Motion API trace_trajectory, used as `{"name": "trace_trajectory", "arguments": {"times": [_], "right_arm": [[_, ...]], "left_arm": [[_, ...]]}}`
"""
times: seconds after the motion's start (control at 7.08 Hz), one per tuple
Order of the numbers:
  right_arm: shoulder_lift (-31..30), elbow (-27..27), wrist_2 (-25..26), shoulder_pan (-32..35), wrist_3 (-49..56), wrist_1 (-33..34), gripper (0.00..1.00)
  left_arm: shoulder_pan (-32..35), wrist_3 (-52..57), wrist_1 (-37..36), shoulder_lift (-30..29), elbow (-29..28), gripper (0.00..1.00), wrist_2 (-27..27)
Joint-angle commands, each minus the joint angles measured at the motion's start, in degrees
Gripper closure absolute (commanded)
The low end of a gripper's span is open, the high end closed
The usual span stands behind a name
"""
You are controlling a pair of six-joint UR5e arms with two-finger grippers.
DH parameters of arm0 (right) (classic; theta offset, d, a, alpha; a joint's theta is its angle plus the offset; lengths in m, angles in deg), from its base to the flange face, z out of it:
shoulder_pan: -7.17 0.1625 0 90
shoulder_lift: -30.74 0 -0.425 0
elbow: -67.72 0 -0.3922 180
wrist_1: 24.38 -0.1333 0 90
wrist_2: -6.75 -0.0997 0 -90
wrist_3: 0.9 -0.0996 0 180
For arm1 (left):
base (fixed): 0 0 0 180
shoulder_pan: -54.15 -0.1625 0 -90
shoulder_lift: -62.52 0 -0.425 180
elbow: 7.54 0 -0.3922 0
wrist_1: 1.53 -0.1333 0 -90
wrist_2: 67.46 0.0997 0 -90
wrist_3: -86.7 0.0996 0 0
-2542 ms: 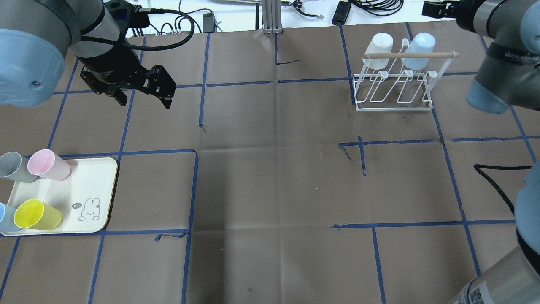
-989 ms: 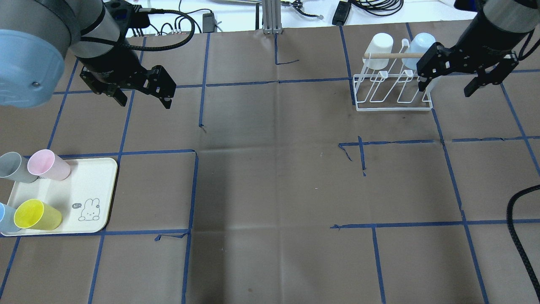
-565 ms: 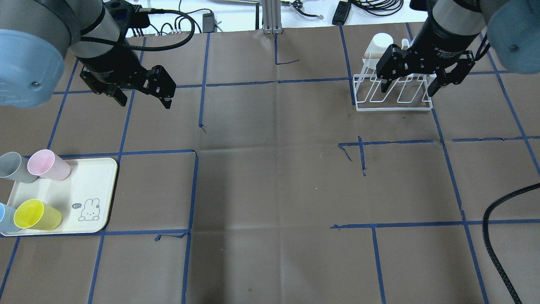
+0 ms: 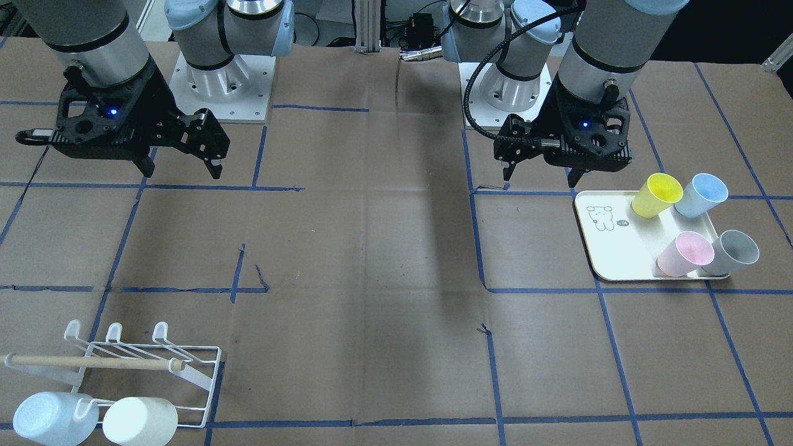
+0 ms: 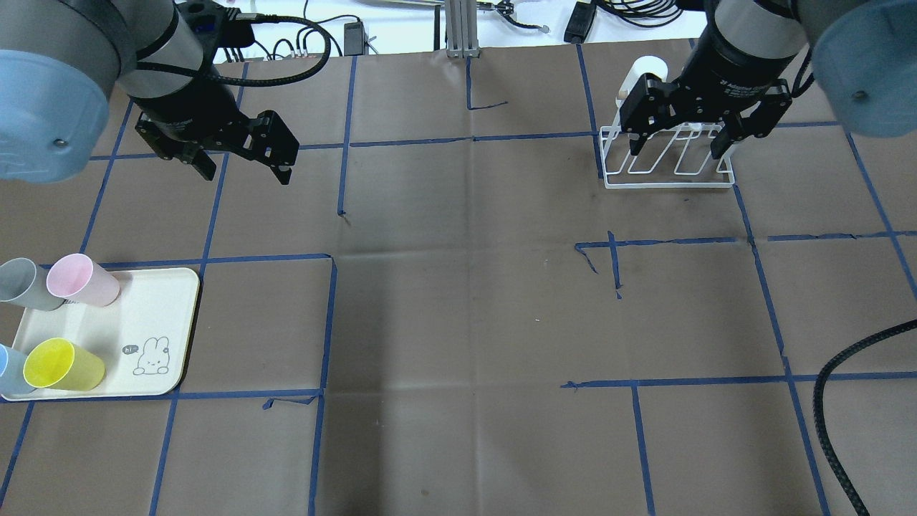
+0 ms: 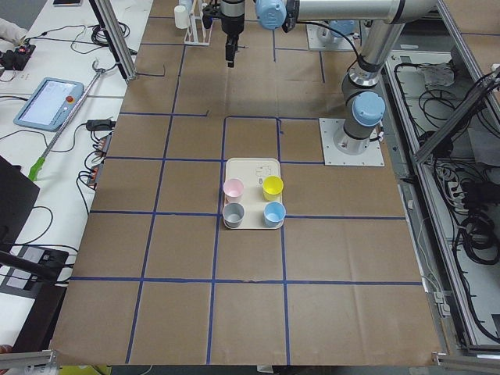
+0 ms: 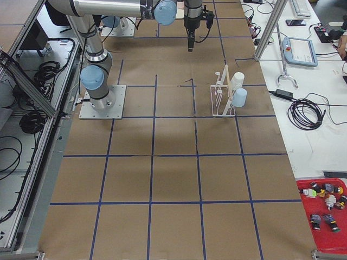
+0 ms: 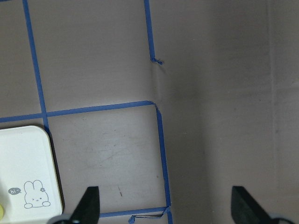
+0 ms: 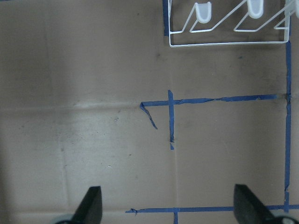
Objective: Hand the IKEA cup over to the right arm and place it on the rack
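Several cups lie on a cream tray [image 5: 154, 315] at the left: pink [image 5: 82, 279], grey [image 5: 25, 284], yellow [image 5: 61, 364] and blue [image 5: 8, 369]. My left gripper [image 5: 246, 172] hangs open and empty above the table, behind the tray and apart from the cups. The white wire rack [image 5: 666, 185] stands at the far right and holds a white cup [image 4: 139, 421] and a light-blue cup [image 4: 49, 418]. My right gripper [image 5: 675, 149] is open and empty, high in front of the rack. In the right wrist view the rack [image 9: 229, 43] shows at the top.
Blue tape lines cross the brown table cover. A black cable [image 5: 831, 401] loops in at the right edge. The tray's corner [image 8: 23, 158] with its rabbit drawing shows in the left wrist view. Cables and boxes lie beyond the far table edge.
The right arm swung in from the right edge and its open gripper moved left to hang in front of the rack. The left arm and the cups have not moved.
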Motion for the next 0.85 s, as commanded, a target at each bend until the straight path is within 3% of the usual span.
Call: {"name": "trace_trajectory", "arguments": {"times": [0.0, 0.71], "right_arm": [[0.0, -0.2, 0.8, 2.1, 0.4, -0.1, 0.00], [0.3, 0.4, 2.4, 2.1, 0.6, 0.0, 0.00]], "left_arm": [[0.0, 0.0, 0.0, 0.0, 0.0, 0.00, -0.1], [0.0, 0.1, 0.0, 0.0, 0.0, 0.00, 0.1]]}}
